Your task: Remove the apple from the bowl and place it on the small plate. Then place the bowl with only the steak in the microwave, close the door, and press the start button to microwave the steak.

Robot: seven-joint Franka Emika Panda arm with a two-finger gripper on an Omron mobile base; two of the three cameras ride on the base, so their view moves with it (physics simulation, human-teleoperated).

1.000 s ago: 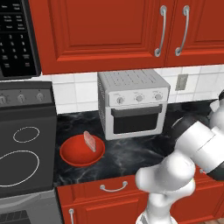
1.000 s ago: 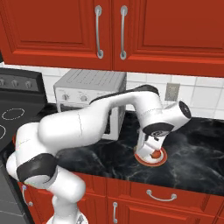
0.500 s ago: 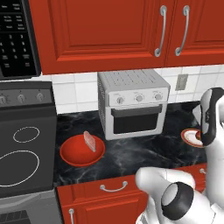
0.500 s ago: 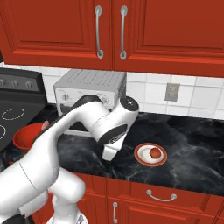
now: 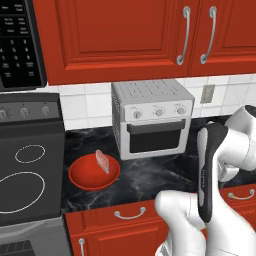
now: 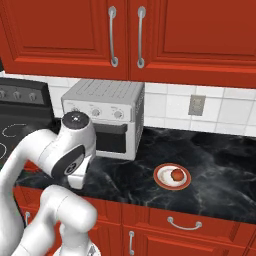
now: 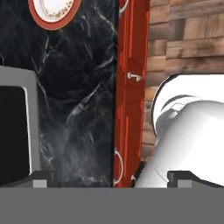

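Apple (image 6: 176,174) sits round on flat small plate (image 6: 163,181); pincer (image 7: 113,177) spread wide, empty.

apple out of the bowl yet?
Out. The apple sits on the small plate; the bowl holds only the steak.

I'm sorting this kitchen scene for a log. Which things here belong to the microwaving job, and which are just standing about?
Part of the job:
apple, resting on the small plate
bowl with the steak in it
microwave, top left

Standing about:
toaster oven
stove
wall outlet
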